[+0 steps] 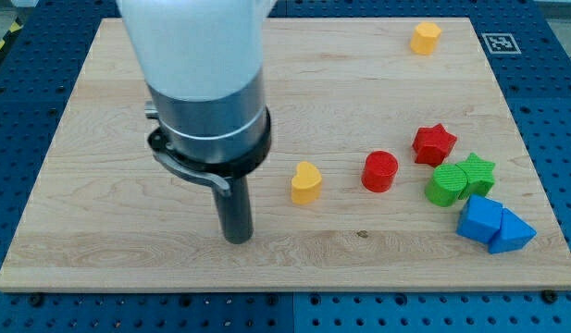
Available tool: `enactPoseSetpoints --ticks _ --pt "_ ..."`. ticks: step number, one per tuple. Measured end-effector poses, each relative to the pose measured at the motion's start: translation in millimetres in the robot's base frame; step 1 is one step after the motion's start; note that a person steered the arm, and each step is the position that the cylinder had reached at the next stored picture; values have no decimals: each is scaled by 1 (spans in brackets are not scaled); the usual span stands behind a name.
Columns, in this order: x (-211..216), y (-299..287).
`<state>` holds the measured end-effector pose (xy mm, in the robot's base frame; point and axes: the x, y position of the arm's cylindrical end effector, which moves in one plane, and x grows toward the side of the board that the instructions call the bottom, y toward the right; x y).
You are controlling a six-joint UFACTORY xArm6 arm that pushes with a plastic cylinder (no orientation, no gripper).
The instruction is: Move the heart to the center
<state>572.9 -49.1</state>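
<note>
The yellow heart (305,182) stands on the wooden board (100,111), a little right of the middle and toward the view's bottom. My tip (237,239) rests on the board to the heart's left and slightly lower, about a block's width or two away, not touching it. The arm's white and grey body (204,83) hangs over the board's left half and hides what lies under it.
A red cylinder (380,171) sits just right of the heart. Further right are a red star (434,143), a green star (477,172), a green cylinder (445,185), a blue cube (478,219) and a blue triangular block (512,231). A yellow hexagon (426,38) is at top right.
</note>
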Motion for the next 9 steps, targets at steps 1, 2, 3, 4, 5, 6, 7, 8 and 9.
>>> enactPoseSetpoints --ticks 1,2,3,4,5,6,7,8,9 --pt "0 25" --pt "-7 51" --pt "-24 62" --pt "-45 62" --pt "-60 73" --pt "-81 90" --pt "-114 101" --pt "-133 101" --pt "-135 101"
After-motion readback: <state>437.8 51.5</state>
